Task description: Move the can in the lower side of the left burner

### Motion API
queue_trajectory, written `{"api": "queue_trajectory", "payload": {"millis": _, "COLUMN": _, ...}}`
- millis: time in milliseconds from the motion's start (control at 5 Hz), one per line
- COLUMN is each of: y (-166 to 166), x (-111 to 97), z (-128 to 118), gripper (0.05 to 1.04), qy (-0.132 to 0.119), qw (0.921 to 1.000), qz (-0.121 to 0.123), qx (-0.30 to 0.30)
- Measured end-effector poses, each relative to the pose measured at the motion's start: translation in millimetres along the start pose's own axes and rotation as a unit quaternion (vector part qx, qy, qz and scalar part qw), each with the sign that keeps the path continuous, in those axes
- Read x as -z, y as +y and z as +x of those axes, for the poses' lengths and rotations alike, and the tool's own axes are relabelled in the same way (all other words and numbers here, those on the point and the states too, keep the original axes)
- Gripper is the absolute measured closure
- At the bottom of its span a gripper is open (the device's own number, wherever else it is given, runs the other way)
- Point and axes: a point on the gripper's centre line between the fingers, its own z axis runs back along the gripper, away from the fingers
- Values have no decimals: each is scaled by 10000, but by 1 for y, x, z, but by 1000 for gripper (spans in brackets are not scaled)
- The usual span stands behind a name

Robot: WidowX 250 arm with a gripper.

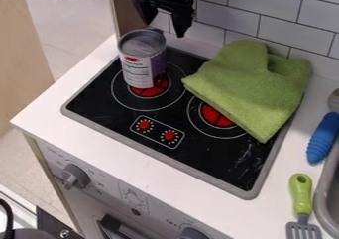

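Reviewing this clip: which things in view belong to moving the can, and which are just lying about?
For the job: can, left burner, gripper.

Lying about: green cloth, blue-handled utensil, green-handled spatula.

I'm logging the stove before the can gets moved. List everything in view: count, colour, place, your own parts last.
Cylindrical metal can: one, white and purple label, left burner's upper side
Round burners: two, red-centred, stovetop
Cloth towel: one, green, partly over right burner
Flat stovetop: one, black, on counter
Round dial markings: two, red, stovetop front
Ridged-handled tool: one, blue handle, right
Slotted spatula: one, green handle, lower right
Metal sink: one, grey, right edge
Round knobs: two, grey, stove front
Flat counter: one, white, around stovetop
Tiled wall: one, white, behind
Wooden panel: one, beige, left edge
Robot pincer: one, black, top
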Motion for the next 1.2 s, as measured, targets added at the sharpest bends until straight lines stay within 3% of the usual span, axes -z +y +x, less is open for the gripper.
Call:
{"api": "queue_trajectory", "payload": {"millis": 600, "y": 12, "x": 10, "z": -26, "gripper": 85, "qy": 482, "qw": 9986, "qz": 67, "qx": 192}}
{"api": "queue_trajectory", "payload": {"millis": 800, "y": 15, "x": 7, "z": -38, "gripper": 85, "qy": 491, "qw": 9985, "qz": 175, "qx": 152}}
{"api": "queue_trajectory", "payload": {"millis": 1200, "y": 16, "x": -4, "z": -63, "gripper": 85, "qy": 740, "qw": 9971, "qz": 186, "qx": 17}}
